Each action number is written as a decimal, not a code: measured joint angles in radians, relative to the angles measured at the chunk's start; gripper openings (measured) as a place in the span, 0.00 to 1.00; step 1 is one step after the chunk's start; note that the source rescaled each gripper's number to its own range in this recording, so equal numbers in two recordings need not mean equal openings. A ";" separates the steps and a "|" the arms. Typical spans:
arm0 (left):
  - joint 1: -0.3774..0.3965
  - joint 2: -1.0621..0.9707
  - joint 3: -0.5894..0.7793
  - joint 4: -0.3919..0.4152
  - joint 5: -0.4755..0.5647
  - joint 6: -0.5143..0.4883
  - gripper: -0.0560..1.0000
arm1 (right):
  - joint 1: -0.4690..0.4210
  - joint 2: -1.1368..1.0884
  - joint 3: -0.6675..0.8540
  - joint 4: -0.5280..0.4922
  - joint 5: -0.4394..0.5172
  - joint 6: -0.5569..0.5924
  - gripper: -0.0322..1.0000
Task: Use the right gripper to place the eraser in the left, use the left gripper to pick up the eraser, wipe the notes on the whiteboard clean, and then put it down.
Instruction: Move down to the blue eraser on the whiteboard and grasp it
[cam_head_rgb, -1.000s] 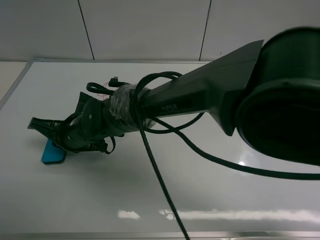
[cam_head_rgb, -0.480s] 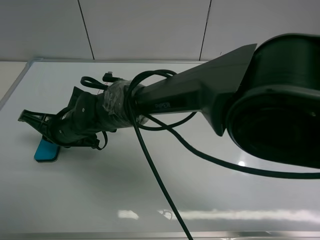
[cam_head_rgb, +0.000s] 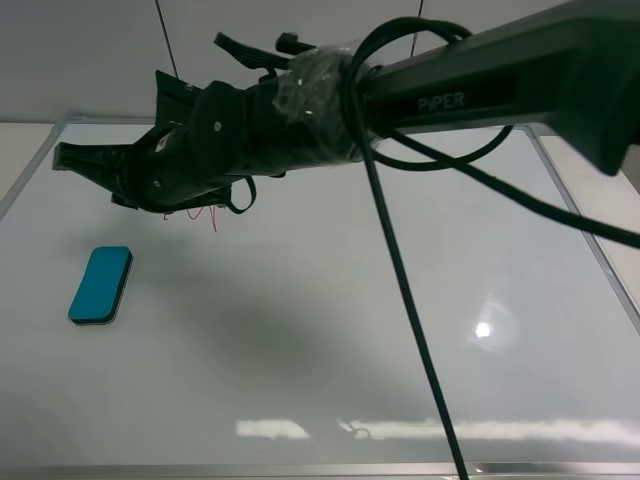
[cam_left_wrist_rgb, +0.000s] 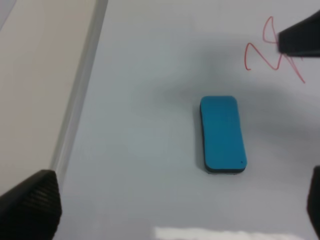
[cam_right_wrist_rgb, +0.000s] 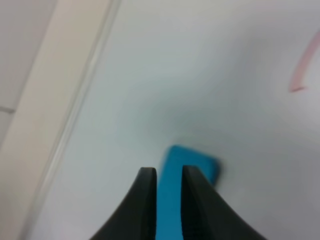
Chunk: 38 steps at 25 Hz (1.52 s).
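- The blue eraser (cam_head_rgb: 100, 285) is lying flat on the whiteboard (cam_head_rgb: 400, 330), a little way off from the red notes (cam_head_rgb: 205, 213), and nothing's touching it.
- The right gripper (cam_head_rgb: 62, 158) is up off the board near the notes, with its fingers only a sliver apart and empty.
- The left gripper (cam_left_wrist_rgb: 175, 200) has its fingers spread wide and is holding nothing.

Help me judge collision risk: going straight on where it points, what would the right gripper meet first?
Probably the blue eraser, lying on the whiteboard in line with the right gripper; depth is unclear, so it might touch bare board beside it.
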 joint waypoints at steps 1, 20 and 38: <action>0.000 0.000 0.000 0.000 0.000 0.000 1.00 | -0.020 -0.029 0.044 -0.020 -0.025 -0.008 0.13; 0.000 0.000 0.000 0.000 0.000 0.000 1.00 | -0.511 -0.730 0.811 -0.264 -0.280 -0.054 0.13; 0.000 0.000 0.000 0.000 0.000 0.000 1.00 | -1.042 -1.451 0.964 -0.709 0.091 -0.055 0.65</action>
